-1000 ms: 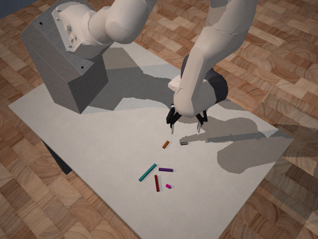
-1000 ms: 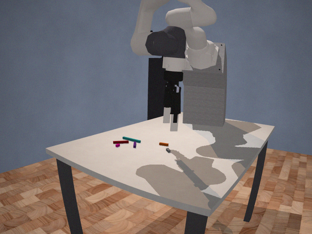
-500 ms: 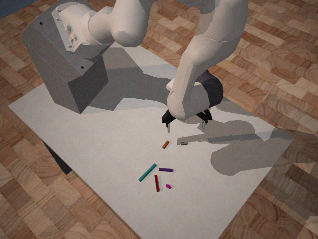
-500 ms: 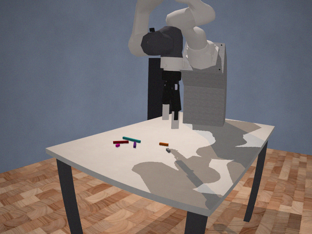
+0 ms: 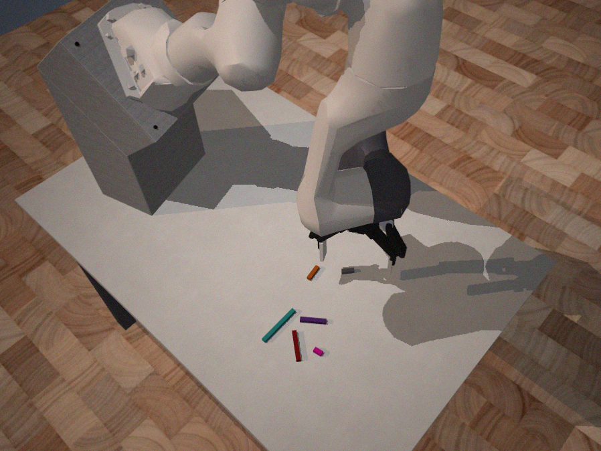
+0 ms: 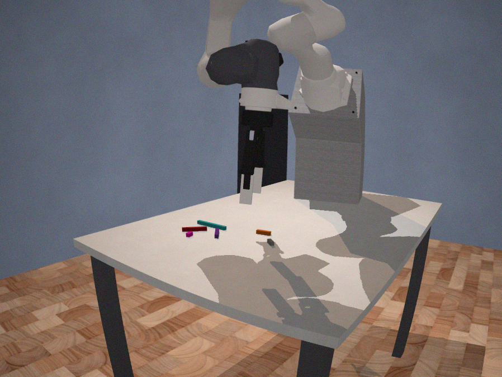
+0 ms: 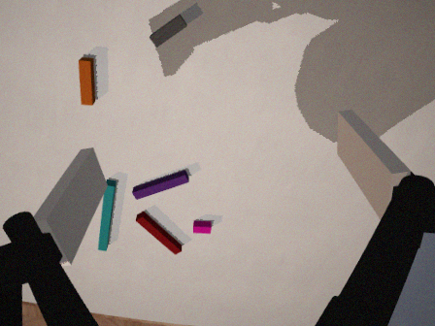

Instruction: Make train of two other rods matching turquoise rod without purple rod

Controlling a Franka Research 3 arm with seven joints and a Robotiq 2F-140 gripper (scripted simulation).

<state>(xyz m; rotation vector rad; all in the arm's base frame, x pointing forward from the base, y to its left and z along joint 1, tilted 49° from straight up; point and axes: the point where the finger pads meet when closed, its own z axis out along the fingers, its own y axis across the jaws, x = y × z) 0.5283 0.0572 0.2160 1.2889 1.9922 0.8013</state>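
Apparently, shadow dims grey rod (image 5: 348, 270) (image 6: 270, 242) (image 7: 168, 30).

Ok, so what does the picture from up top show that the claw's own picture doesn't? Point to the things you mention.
Only the top view: the grey block (image 5: 177, 167) that the arm stands on, and most of the arm (image 5: 393, 43).

Only the wrist view: the close-up inner face of each finger pad (image 7: 80, 209).

Both: the claw (image 5: 357, 261) (image 7: 217, 149), wide open, and the turquoise (image 5: 279, 325) (image 7: 107, 215), purple (image 5: 313, 320) (image 7: 161, 185), red (image 5: 296, 345) (image 7: 158, 233), magenta (image 5: 318, 351) (image 7: 202, 227), orange (image 5: 312, 272) (image 7: 86, 81) and grey (image 5: 347, 270) (image 7: 168, 31) rods.
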